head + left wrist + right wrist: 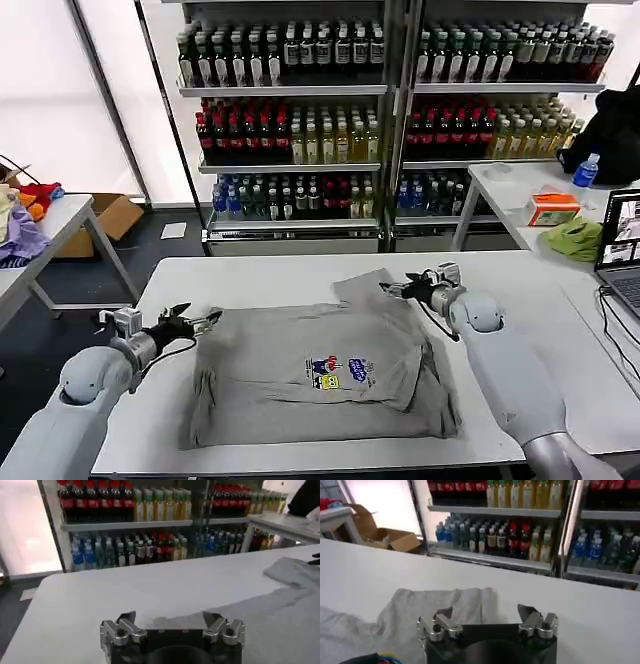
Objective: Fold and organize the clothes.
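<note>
Shirt: grey shirt (320,380) lies partly folded in the middle of the tabletop (250,275), print (338,372) facing up, one sleeve (365,288) sticking out toward 12 o'clock.
Left end effector: left end effector (203,322) sits at the shirt's 9 o'clock edge, fingers apart, holding nothing.
Right end effector: right end effector (392,289) sits at about 1 o'clock by the sleeve, fingers apart, empty.
Behind: bottle shelves (290,130) at 12 o'clock.
</note>
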